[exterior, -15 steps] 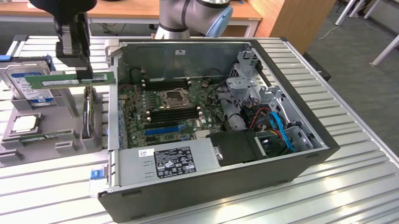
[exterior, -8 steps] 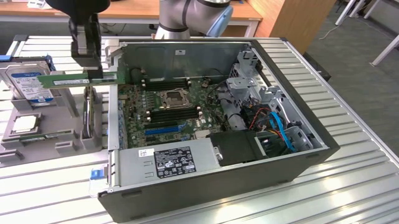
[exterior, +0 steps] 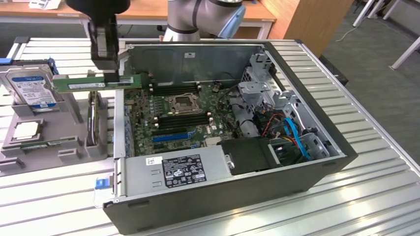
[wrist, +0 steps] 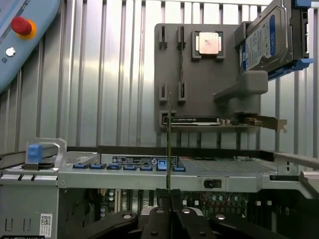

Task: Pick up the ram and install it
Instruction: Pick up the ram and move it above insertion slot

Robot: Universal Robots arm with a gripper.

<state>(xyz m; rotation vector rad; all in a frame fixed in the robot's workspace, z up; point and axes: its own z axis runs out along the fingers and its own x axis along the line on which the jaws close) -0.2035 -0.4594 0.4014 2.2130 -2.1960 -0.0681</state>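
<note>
ram in grip, hanging over case edge

ram [exterior: 75, 85] is in the air, long side level. it sits above the case [exterior: 315, 123] wall on the exterior view's left, between the grey holder [exterior: 39, 147] and the board [exterior: 177, 105]. it touches neither.

gripper [exterior: 107, 77] comes down from above. its fingers [wrist: 160, 214] are pressed onto the two flat faces, pinching the stick near mid-length; the wrist view has it edge-on, as a thin line running out from between them.

handling, judged:
- light, thin, stiff along its length; would crack rather than flex.
- smooth faces, so it may pivot in a narrow pinch.
- chips and contact edge are delicate.
- best hold: flat faces at mid-length, contact edge left free.

drive [exterior: 29, 88] and processor [exterior: 26, 130] sit on the holder.
</note>
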